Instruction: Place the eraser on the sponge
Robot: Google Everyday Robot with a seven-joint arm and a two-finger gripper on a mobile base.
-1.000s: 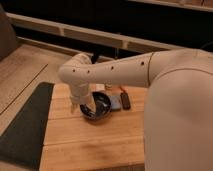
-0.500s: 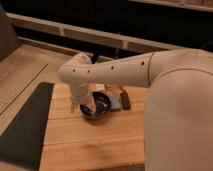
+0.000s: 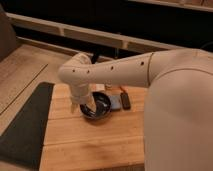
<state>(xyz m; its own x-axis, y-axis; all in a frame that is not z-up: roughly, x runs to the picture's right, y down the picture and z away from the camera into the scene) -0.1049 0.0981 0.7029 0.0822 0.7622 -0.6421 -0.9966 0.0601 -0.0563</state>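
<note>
One small black oblong eraser (image 3: 125, 100) lies on the wooden table (image 3: 90, 145), just beyond the flat pale-blue sponge (image 3: 115, 103) from the jaws. Gripper (image 3: 81, 107) at round black bowl (image 3: 101, 112); jaws' spread cannot be told. Likely light, stiff: pinch the long sides.

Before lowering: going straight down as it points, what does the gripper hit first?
Probably the round black bowl, near its left rim; the gripper hangs above it, though depth is unclear.

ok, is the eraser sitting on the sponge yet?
No, the eraser lies on the wooden board beside the sponge, not on it, while the gripper is over at the black bowl.
</note>
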